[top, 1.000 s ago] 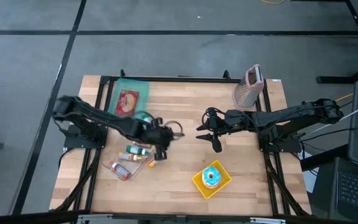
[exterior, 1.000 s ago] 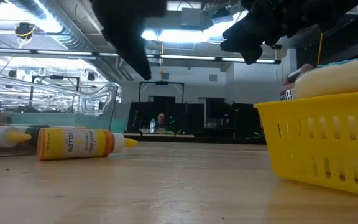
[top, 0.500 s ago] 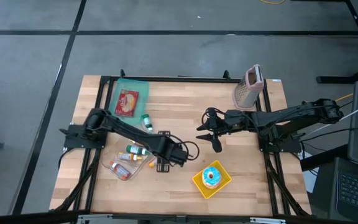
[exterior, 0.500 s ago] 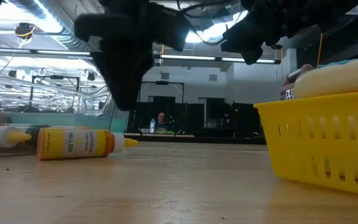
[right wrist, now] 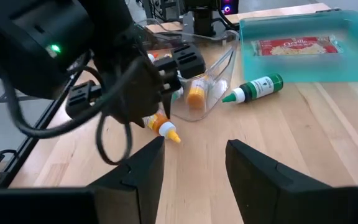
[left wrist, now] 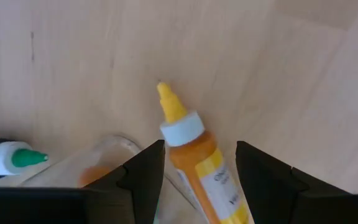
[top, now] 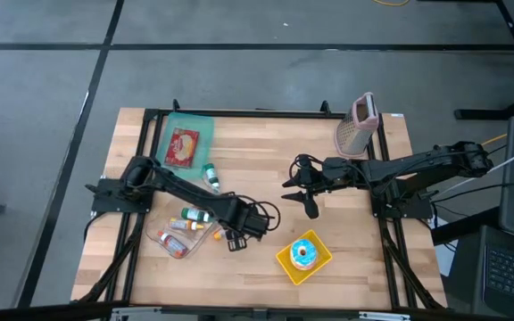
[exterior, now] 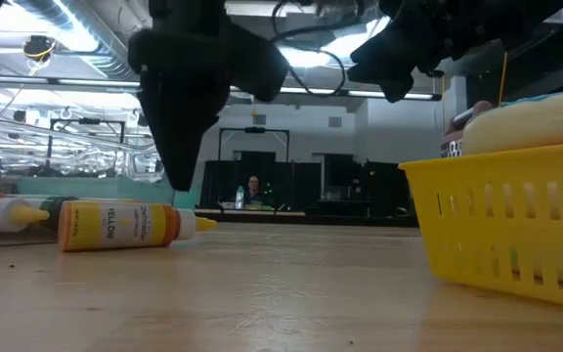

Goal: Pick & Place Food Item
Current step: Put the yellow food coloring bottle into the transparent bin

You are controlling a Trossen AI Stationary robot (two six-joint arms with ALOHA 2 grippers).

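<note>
Beside the clear container (top: 178, 239) on the table (top: 346, 187) lies the yellow bottle (left wrist: 194, 162), nozzle outward, with the left gripper (left wrist: 197, 177) hanging above it, jaws spread astride its body and empty; likely light, smooth and slightly squeezable, best pinched mid-body below the white cap; the right gripper (right wrist: 188, 165) waits open, well apart

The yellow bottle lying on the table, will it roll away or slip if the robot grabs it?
The yellow bottle lies on its side and looks round, so a nudge would probably roll it. Its smooth plastic may slip between the fingers of the left gripper, open astride it. It looks small, so likely light.
</note>
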